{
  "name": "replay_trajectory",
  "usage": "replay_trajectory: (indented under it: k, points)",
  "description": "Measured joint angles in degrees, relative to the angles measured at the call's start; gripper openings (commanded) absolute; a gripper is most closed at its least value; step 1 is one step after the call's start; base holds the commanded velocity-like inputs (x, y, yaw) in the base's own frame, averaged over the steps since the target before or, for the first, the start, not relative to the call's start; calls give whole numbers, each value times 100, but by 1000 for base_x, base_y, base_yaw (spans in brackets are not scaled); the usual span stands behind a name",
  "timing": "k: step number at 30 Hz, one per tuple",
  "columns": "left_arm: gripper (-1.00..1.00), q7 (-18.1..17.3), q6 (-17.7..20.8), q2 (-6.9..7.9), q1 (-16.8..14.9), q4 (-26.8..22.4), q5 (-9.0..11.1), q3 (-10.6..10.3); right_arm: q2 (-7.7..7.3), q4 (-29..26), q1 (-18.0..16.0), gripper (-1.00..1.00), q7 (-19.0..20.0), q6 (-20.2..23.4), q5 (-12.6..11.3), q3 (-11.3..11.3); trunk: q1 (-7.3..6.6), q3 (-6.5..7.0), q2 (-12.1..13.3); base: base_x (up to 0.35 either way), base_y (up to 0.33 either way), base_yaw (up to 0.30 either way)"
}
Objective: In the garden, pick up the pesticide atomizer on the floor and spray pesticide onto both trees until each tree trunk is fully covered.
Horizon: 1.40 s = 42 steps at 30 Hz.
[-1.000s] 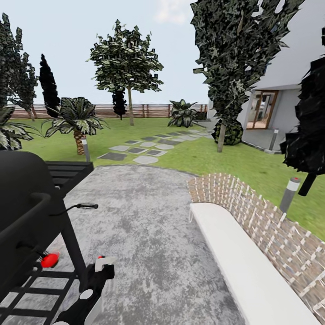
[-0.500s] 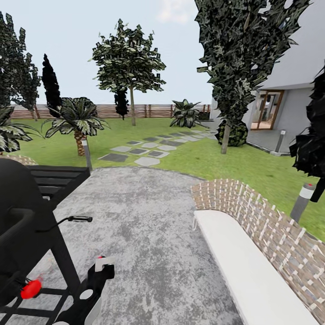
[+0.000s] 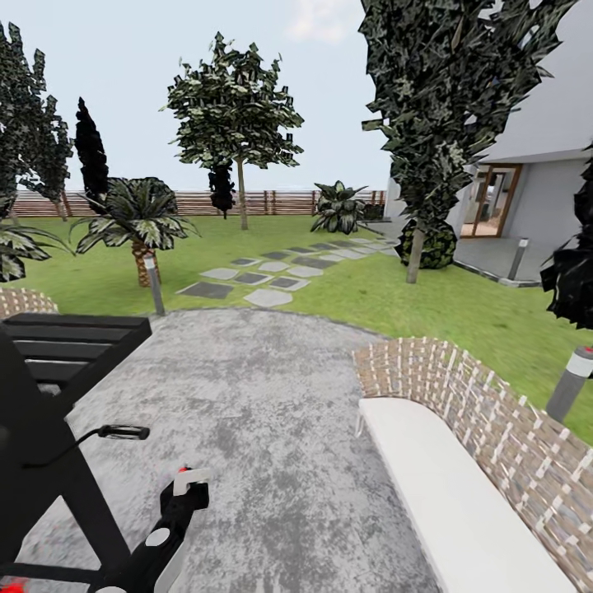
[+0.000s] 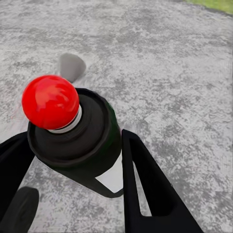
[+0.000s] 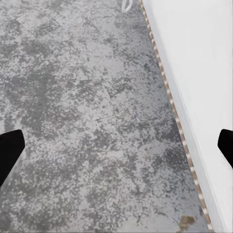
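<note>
Grey mottled floor (image 3: 272, 428) spreads under me, lawn (image 3: 395, 288) and several trees (image 3: 235, 115) beyond. My left gripper (image 4: 73, 170) pinches the pesticide atomizer (image 4: 80, 141), red knob up, over the paving. My right gripper (image 5: 116, 145) hangs spread wide beside a white bench (image 3: 453, 502) with a woven wicker back.

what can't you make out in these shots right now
- Left wrist view: the dark bottle with a red ball top has its base hidden by the left gripper fingers.
- Right wrist view: right gripper fingertips cut off by both edges.
- Head view: far grey-brown tree trunk too small to check for white specks.
</note>
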Motion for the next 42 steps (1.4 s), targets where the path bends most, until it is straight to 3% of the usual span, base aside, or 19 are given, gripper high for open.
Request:
replay_trajectory:
  k: [42]
  points:
    - [-100,0,0,0,0,0,0,-7,0,70,0,100,1,-1,0,0,0,0,0,350,0,0]
